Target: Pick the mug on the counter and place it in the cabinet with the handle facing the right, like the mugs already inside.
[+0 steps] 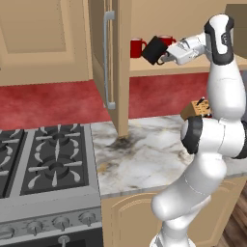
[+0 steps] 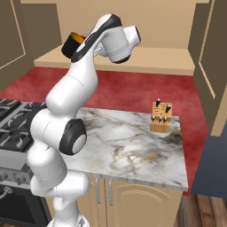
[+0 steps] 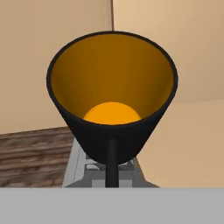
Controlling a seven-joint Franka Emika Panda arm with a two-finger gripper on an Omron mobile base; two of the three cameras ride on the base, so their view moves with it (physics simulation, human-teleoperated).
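Mug: the black mug [image 3: 112, 94] with its orange inside sits closest to the hand camera, mouth toward the lens, handle [image 3: 111, 159] running down to the jaws.
Jaws: the gripper [image 1: 166, 55] is clenched on the mug.
Cabinet: the mug hangs tilted at the open cabinet [image 1: 120, 72], just above its shelf [image 1: 159, 67], touching nothing there, beside two red mugs [image 1: 137, 47].
Desk: bare marble [image 1: 144, 154] below the cabinet; knife block [image 2: 160, 117] on it.
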